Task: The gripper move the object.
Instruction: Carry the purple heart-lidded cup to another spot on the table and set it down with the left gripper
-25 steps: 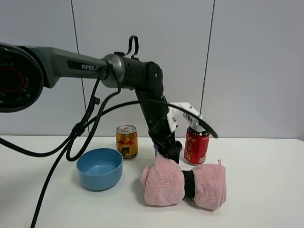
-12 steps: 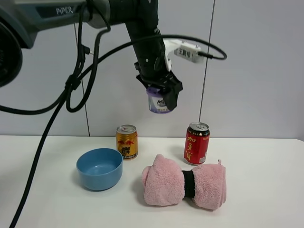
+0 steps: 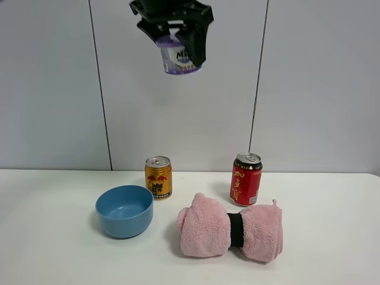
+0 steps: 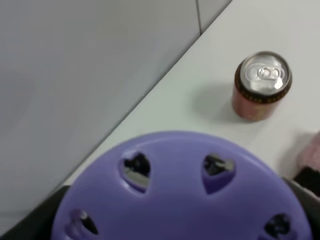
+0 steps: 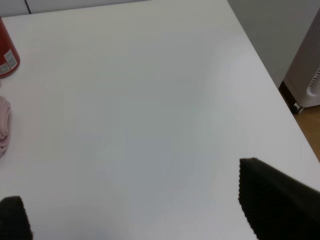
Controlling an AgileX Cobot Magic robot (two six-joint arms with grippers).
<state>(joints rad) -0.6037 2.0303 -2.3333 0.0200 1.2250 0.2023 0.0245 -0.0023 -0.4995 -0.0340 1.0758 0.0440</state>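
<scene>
A pink towel roll (image 3: 208, 228), cinched by a black band (image 3: 236, 230), is lying at the front of the white table (image 3: 332, 237). A blue bowl (image 3: 124, 211) is sitting near the roll's left end. Just behind the roll, a gold can (image 3: 158, 177) is standing upright to the rear left and a red can (image 3: 246, 179) to the rear right, both apart from the roll.

High above the roll, close to the grey wall (image 3: 320, 83), the left gripper (image 3: 175, 35) is clamping the object (image 3: 178, 58) between its fingers, holding it in mid-air. The object's lilac lid (image 4: 180, 195) is filling the left wrist view.

The right gripper (image 5: 127, 182) is hanging over bare table well apart from the roll, its fingers spread wide with nothing between them.
</scene>
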